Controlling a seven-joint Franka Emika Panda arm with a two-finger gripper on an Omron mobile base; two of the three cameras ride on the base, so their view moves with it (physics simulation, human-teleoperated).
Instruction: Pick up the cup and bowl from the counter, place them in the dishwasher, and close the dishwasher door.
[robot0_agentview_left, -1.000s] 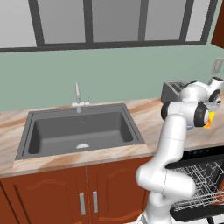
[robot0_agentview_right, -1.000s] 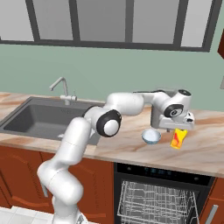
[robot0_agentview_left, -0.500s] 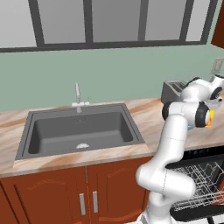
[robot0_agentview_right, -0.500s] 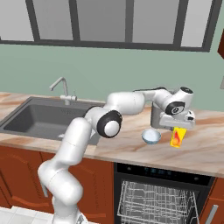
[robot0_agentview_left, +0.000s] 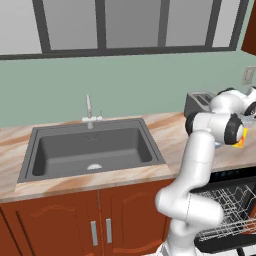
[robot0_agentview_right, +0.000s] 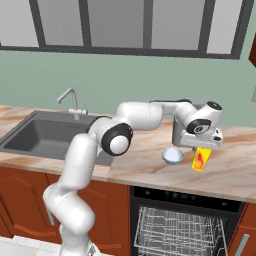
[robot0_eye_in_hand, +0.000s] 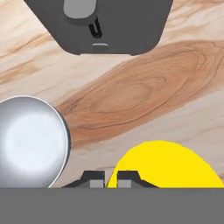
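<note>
Right base view takes in the room: dark-framed windows over a green wall, then the long pinkish-beige marble-look counter (robot0_agentview_right: 150, 165) on red-brown cabinets, with the dark grey sink (robot0_agentview_right: 45, 137) at the left. Below the near edge, the black dishwasher (robot0_agentview_right: 185, 220) stands open, white wire racks showing. Behind the gripper sits the grey toaster (robot0_agentview_left: 200, 103). Smaller now — the round white bowl (robot0_agentview_right: 173, 156) rests on the counter just left of the small bright yellow cup (robot0_agentview_right: 200, 159), which the gripper (robot0_agentview_right: 201, 148) hangs over. Hand view: the two dark fingertips (robot0_eye_in_hand: 92, 180) are pressed nearly together, right at the cup's rim (robot0_eye_in_hand: 166, 168) — pinching its thin wall, I'd judge. Cup looks light, rigid, glossy and likely slippery; the rim is the hold. Bowl: stiff, breakable, best taken by its edge.
</note>
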